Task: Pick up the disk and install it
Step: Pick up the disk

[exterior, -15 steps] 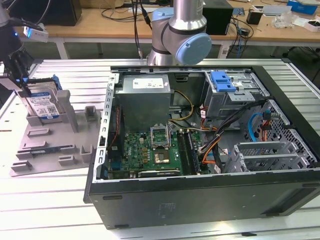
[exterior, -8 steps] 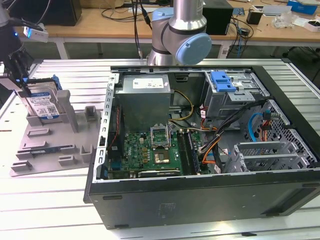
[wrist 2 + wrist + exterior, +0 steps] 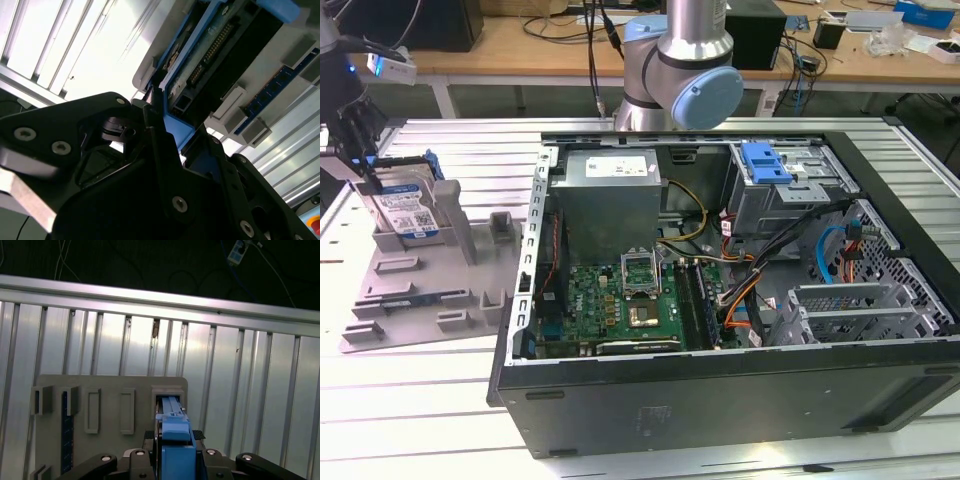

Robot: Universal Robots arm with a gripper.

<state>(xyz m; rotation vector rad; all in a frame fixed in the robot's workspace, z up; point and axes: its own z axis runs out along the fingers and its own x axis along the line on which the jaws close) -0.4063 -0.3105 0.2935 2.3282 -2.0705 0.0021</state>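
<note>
With the gripper (image 3: 367, 170) pressed shut, fingers (image 3: 156, 112) against both faces, clamping the disk (image 3: 408, 210) by its blue-framed edge. Held upright in a slot of the grey holder (image 3: 425, 285), at nine o'clock from the open computer case (image 3: 720, 400) in the exterior view, on the slatted metal table (image 3: 410, 420).
</note>
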